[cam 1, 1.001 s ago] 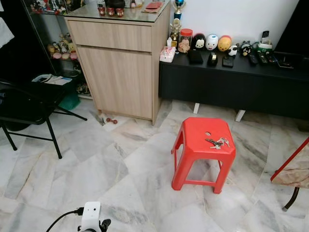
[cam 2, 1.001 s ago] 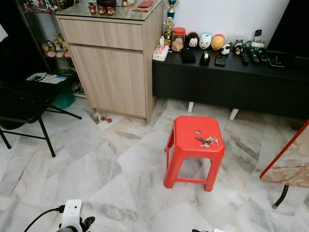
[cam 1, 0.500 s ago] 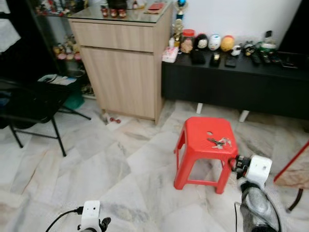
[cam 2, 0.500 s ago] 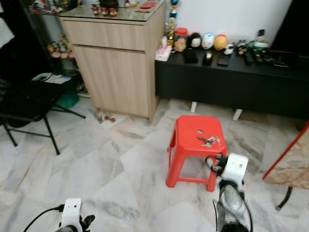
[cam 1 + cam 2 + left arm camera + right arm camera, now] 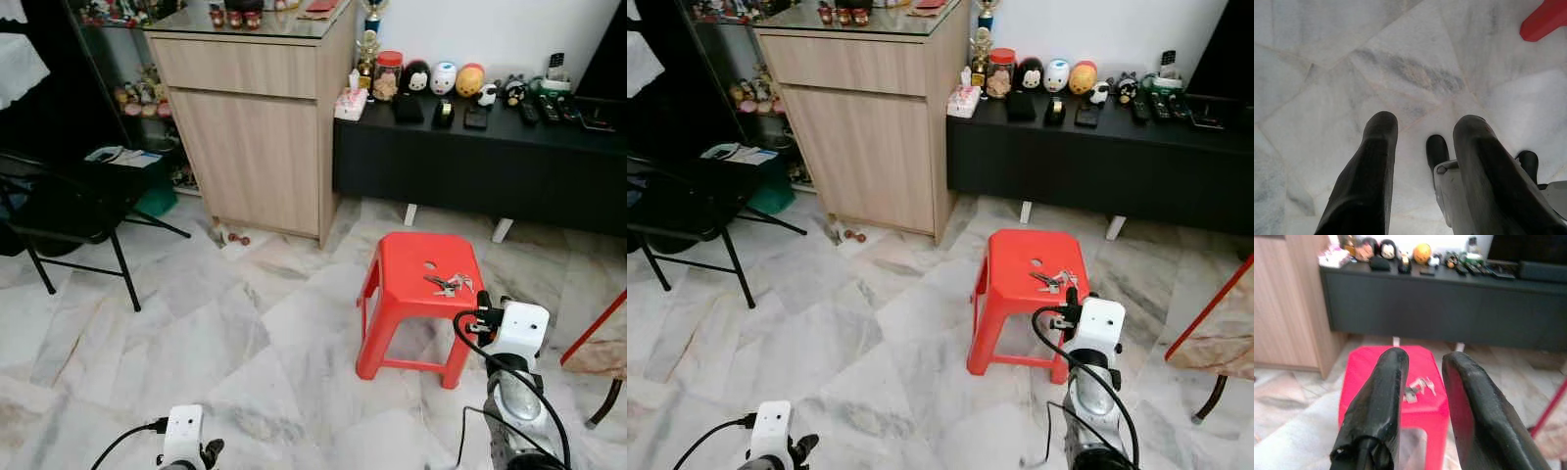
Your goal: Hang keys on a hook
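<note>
A bunch of silver keys (image 5: pixel 451 284) lies on top of a red plastic stool (image 5: pixel 402 299) on the marble floor, near the stool's right edge. My right gripper (image 5: pixel 1424 358) is raised just in front of the stool at about seat height. Its two black fingers (image 5: pixel 1386 382) are open, pointing toward the keys (image 5: pixel 1418 386) and touching nothing. The right arm's white wrist (image 5: pixel 519 331) shows beside the stool's near right corner. My left gripper (image 5: pixel 1422 127) hangs low, open, pointing down at the floor.
A wooden cabinet (image 5: pixel 255 127) stands at the back left. Beside it, a low black console (image 5: pixel 490 162) carries figurines and remotes. A black folding chair (image 5: pixel 69 206) is on the left, and a red-edged table corner (image 5: pixel 600 338) juts in at the right. Open marble floor lies in front.
My right arm has come up into view and closed in on the stool's near right corner. The camera has shifted slightly. The keys and the left arm have not moved.
</note>
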Tool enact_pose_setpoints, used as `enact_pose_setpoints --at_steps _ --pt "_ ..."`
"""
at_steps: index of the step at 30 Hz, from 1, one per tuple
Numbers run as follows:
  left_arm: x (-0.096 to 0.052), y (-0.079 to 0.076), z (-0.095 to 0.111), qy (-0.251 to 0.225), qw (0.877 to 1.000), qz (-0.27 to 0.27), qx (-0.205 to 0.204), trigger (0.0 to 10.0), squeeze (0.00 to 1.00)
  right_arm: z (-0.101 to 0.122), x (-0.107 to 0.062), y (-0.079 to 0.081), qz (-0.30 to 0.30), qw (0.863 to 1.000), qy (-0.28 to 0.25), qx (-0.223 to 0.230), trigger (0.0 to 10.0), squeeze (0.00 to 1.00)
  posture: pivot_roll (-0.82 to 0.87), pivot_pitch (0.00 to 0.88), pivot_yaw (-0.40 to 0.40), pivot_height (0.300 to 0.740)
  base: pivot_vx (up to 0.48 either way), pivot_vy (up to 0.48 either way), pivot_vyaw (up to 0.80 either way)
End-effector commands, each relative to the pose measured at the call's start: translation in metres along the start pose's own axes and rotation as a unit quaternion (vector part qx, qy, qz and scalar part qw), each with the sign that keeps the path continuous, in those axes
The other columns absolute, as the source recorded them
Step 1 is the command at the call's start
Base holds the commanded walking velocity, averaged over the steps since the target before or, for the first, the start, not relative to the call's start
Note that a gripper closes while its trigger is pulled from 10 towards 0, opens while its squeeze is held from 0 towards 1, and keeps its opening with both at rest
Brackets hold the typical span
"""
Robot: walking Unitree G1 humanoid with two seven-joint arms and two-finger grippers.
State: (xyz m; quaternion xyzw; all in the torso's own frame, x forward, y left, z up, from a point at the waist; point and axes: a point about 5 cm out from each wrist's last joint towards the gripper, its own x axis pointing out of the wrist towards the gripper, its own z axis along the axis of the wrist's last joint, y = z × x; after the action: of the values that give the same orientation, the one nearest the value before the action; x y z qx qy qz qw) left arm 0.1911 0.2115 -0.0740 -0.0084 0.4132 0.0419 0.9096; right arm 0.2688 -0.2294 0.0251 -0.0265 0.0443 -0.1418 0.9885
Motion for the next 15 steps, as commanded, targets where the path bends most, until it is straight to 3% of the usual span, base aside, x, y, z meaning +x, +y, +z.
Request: enact_pose_setpoints --at_steps 1,6,9,15 --pt "0.000 0.002 0.000 0.001 1.000 0.006 -0.003 10.0 0.00 -0.007 -0.006 -0.005 -0.027 0.999 0.014 0.009 10.0 0.00 -0.05 0.000 0.012 0.740 0.000 0.000 0.00" --pt "0.000 0.001 0.000 0.002 1.000 0.004 -0.002 10.0 0.00 -0.015 -0.010 -0.003 -0.040 0.998 0.041 0.017 10.0 0.00 -0.05 0.000 0.013 0.740 0.152 0.000 -0.15" --pt "0.000 0.001 0.000 -0.001 1.000 0.004 -0.001 10.0 0.00 -0.009 -0.007 0.000 -0.027 0.999 0.028 0.022 10.0 0.00 -0.05 0.000 0.009 0.740 0.274 0.000 -0.71" --pt "0.000 0.000 -0.001 -0.001 1.000 0.003 -0.001 10.0 0.00 0.004 0.004 0.008 0.009 1.000 0.008 0.027 10.0 0.00 -0.05 0.000 0.001 0.740 0.276 0.000 0.00"
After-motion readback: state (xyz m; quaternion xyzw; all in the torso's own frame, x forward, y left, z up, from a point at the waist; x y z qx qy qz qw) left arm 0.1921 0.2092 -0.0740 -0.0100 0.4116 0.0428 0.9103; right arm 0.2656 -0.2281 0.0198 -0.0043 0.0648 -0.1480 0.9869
